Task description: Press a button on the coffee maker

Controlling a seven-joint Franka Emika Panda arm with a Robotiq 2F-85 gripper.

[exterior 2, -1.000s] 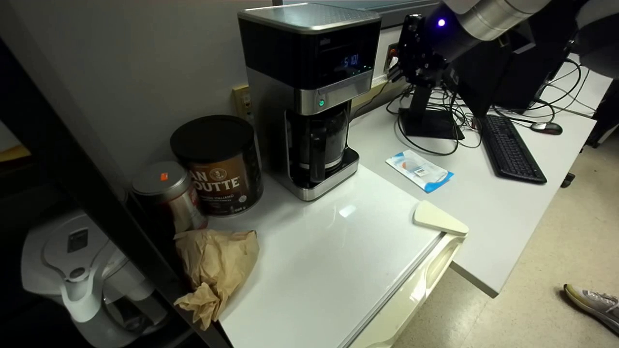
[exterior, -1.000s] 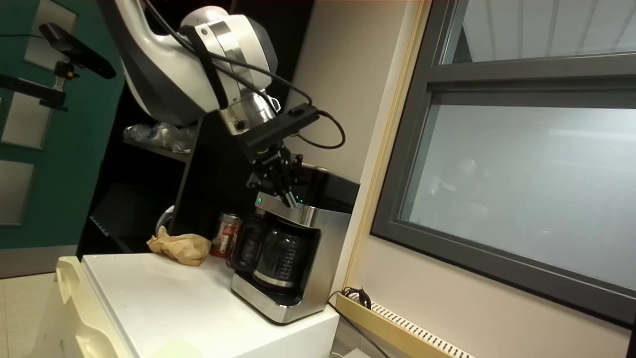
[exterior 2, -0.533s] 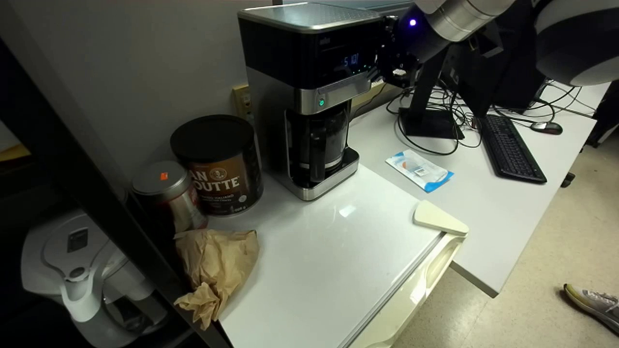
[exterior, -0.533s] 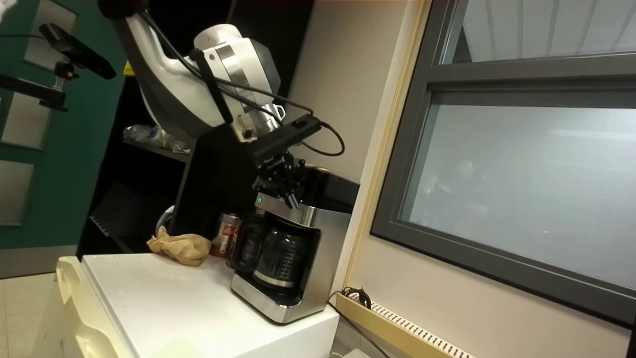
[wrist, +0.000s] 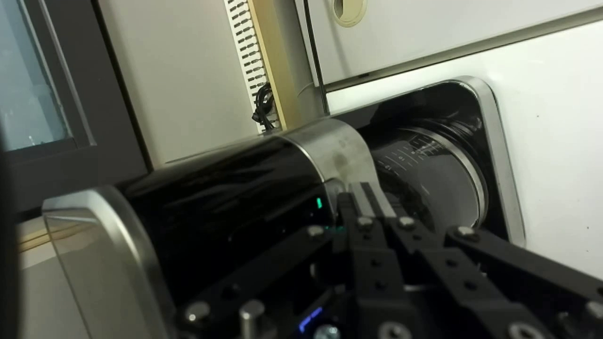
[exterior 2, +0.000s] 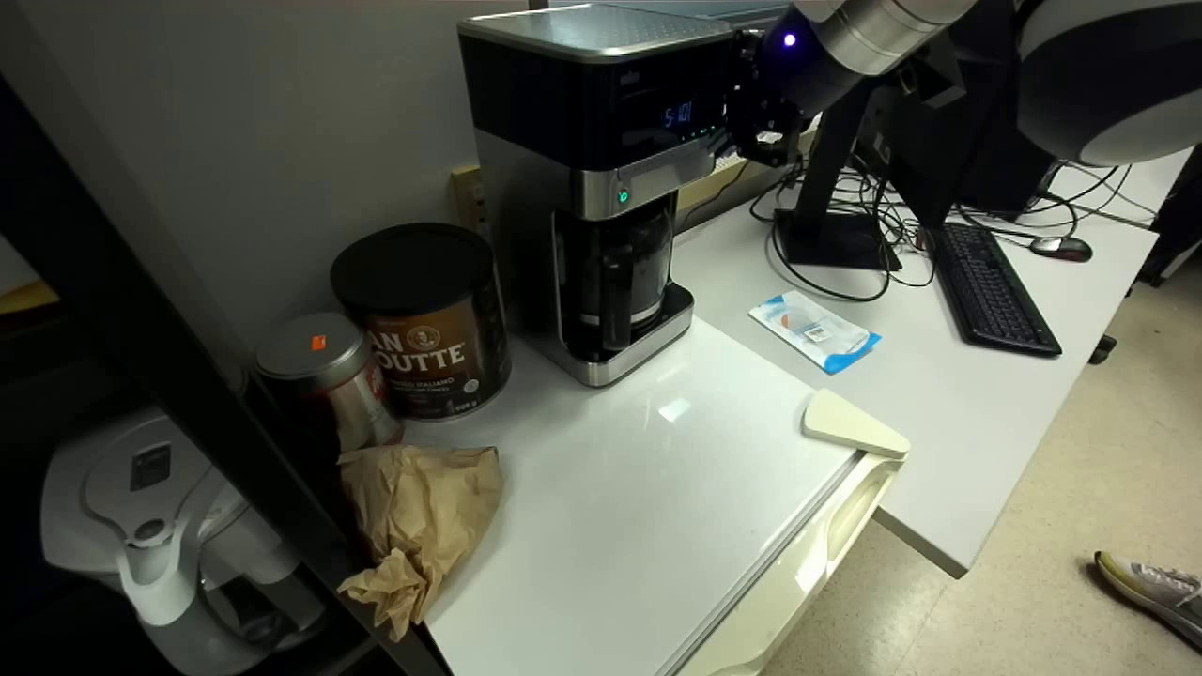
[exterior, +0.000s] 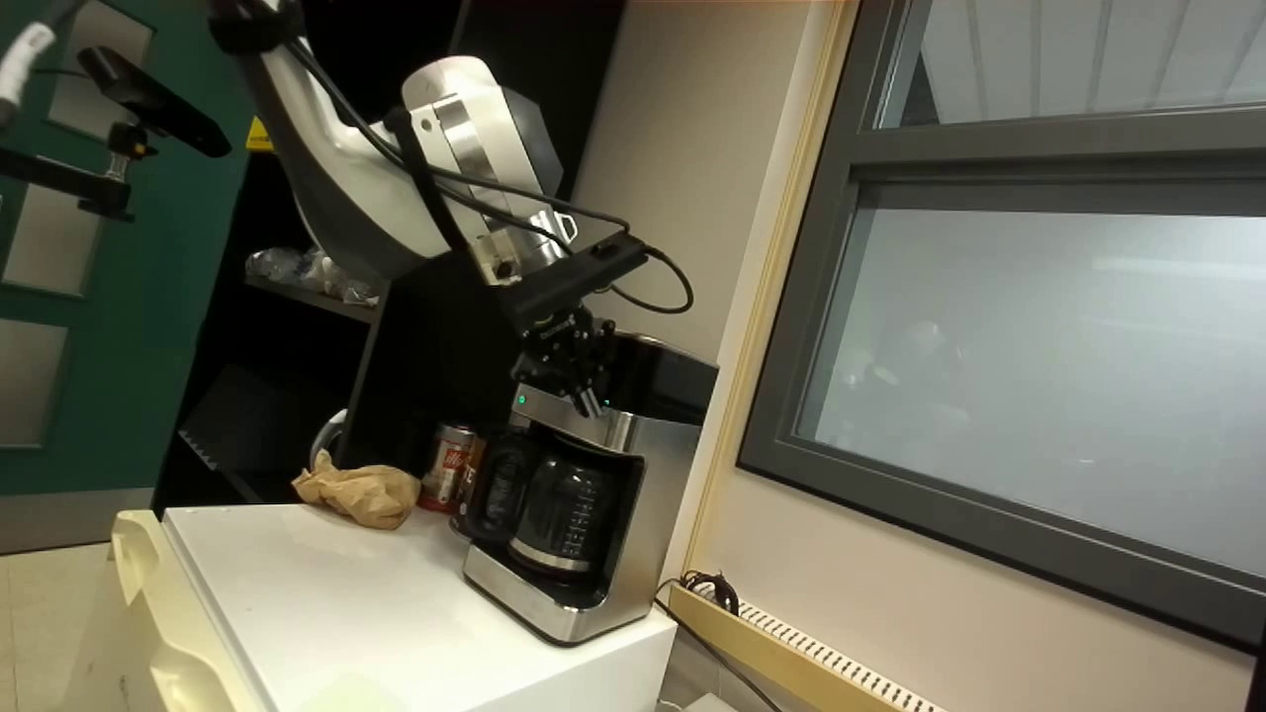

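The coffee maker (exterior: pixel 665 504) stands upright on the white cabinet top; it also shows in an exterior view (exterior 2: pixel 526 113) and in the wrist view (wrist: pixel 221 193). Its silver control band (exterior 2: pixel 648 183) has a green-lit round button (exterior 2: pixel 623 196) at one end. A blue clock display and small green lights sit on the black panel above. The dark glass carafe (exterior: pixel 562 519) is inside. My gripper (wrist: pixel 372 200) is shut, its fingertips pressed together with nothing between them. The tips (exterior: pixel 590 402) are at the silver band, just below the small green lights, and appear to touch it. The spot under them is hidden.
A crumpled paper bag (exterior 2: pixel 432 526), a red-brown can (exterior 2: pixel 324 380) and a large coffee tin (exterior 2: pixel 423 324) stand beside the coffee maker. A wall is behind it. A desk (exterior 2: pixel 939 422) with a monitor, cables and keyboard (exterior 2: pixel 995 291) adjoins the cabinet top.
My shut gripper has moved forward to the front of the coffee maker. In the last half second the coffee maker has shifted slightly back, away from the gripper.
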